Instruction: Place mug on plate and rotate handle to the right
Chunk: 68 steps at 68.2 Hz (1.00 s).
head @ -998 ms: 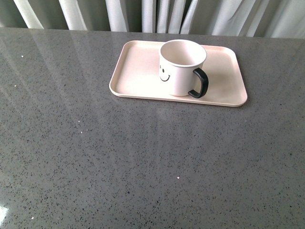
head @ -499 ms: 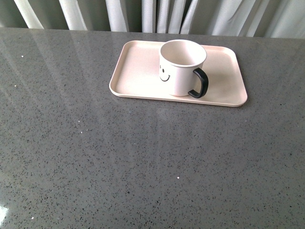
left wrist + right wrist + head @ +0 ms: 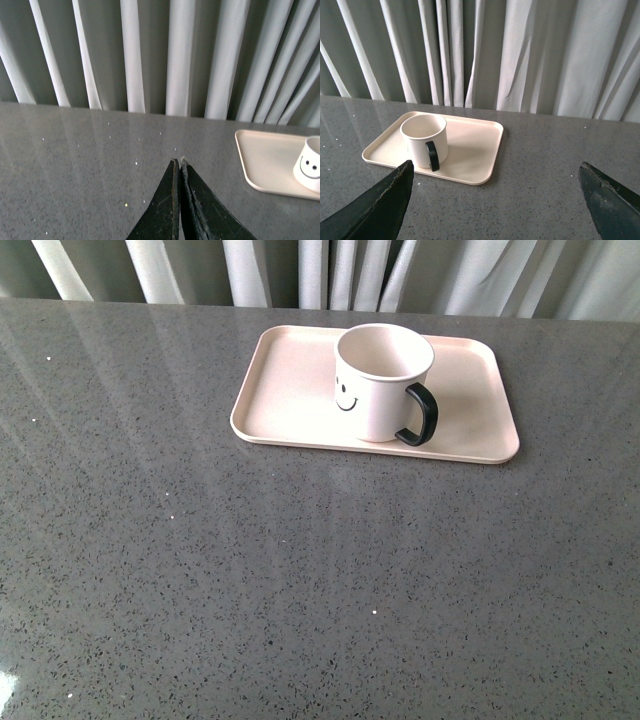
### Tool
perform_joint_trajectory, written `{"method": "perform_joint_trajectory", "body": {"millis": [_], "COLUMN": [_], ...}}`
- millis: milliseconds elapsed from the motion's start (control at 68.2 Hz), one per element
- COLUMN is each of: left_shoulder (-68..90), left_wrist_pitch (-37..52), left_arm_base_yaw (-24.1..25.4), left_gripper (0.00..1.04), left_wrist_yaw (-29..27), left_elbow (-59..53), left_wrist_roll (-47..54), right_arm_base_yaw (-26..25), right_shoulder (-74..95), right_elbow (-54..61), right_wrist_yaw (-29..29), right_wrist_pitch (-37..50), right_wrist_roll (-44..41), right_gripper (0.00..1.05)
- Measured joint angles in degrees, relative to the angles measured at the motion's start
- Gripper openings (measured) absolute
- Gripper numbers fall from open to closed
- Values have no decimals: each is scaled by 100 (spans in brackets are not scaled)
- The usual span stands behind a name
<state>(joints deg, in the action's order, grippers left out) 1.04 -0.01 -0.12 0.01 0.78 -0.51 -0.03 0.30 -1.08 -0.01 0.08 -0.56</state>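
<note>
In the front view the mug [image 3: 383, 381] stands upright on the plate [image 3: 285, 390], in the upper middle of the frame and a little right of centre. It sits nearer the plate's near rim than its far one, with bare plate on both sides. The handle [image 3: 419, 415] sticks out toward the right of the frame and slightly toward the camera, its lower end close to the near rim. A smiley face [image 3: 345, 395] shows on the mug's left-hand side, and the inside looks empty. The plate lies flat on the grey speckled surface [image 3: 300, 590], long side across the frame, near the far edge where a pale pleated curtain [image 3: 330, 265] hangs. In the left wrist view the left tool [image 3: 179, 162] has its two black fingers pressed together, no gap at the tips and nothing between them. It hangs over the surface, well apart from the plate [image 3: 265, 160] and the mug [image 3: 311, 170], which is cut off by the frame's edge. In the right wrist view the right tool [image 3: 496, 164] is spread wide and holds nothing, with only the ends of its fingers [image 3: 385, 200] showing at the two sides. The mug [image 3: 422, 135], its handle [image 3: 433, 156] turned toward this camera, and the plate [image 3: 475, 150] lie ahead of it, apart from both fingers
</note>
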Motion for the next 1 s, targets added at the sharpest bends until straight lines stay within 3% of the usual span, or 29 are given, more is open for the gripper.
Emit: {"method": "perform_joint_trajectory", "body": {"millis": [205, 631, 675, 719, 778, 880, 998], "left_shoulder": [-9, -13, -11, -13, -13, -13, -13], "left_wrist_pitch": [0, 0, 0, 0, 0, 0, 0], "left_arm_base_yaw": [2, 2, 2, 2, 2, -2, -2], "left_gripper": [2, 84, 91, 97, 95, 95, 95], "left_wrist_yaw": [-2, -2, -2, -7, 4, 2, 0], "left_elbow": [0, 0, 0, 0, 0, 0, 0], "left_wrist_roll": [-4, 0, -2, 7, 9, 9, 9], "right_arm_base_yaw": [0, 0, -162, -553, -811, -925, -975], "right_shoulder": [0, 0, 260, 1126, 2400, 3838, 5327], "right_elbow": [0, 0, -181, -726, -1252, -1731, -2306], "right_wrist_yaw": [2, 2, -603, -1716, -2621, -2824, -2533], "right_wrist_pitch": [0, 0, -474, -1639, -2188, -1445, -323], "right_wrist_roll": [0, 0, -260, -828, -1414, -1950, -2190], "right_gripper": [96, 96, 96, 96, 96, 96, 96]}}
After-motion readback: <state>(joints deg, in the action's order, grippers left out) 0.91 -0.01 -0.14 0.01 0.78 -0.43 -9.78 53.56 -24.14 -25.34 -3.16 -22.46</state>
